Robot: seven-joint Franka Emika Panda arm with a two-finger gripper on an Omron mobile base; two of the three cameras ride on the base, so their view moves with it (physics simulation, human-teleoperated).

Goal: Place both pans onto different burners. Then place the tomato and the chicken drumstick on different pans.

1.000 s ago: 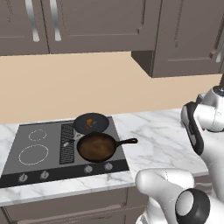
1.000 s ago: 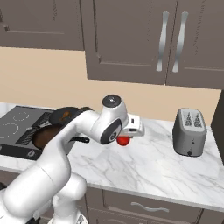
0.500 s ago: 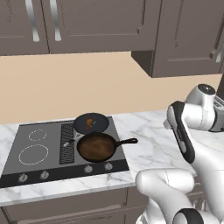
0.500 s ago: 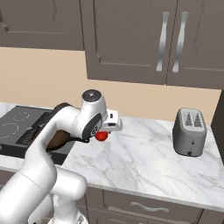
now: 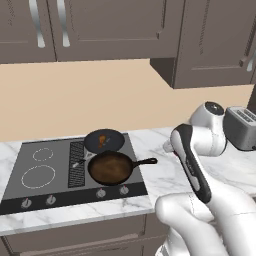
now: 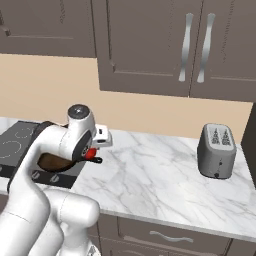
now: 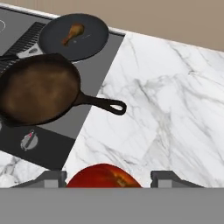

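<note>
1. The gripper holds the tomato pinched between its two fingertips, jaws partly spread around the red ball, up in the air above the marble counter.
2. Ahead of the gripper and off to its left in the hand view lies the brown pan, sitting on the front right burner of the cooktop, its dark handle pointing out over the counter toward the gripper's side.
3. Further ahead, beyond the brown pan, the black skillet rests on the rear burner, with the chicken drumstick lying in it.
4. Judged from how things lie, both pans are placed on separate burners and the drumstick is already in its pan.
5. What seems left: carry the tomato over the brown pan, which looks empty, lower it and let go.
6. The toaster stands well apart on the counter, away from the route.
</note>
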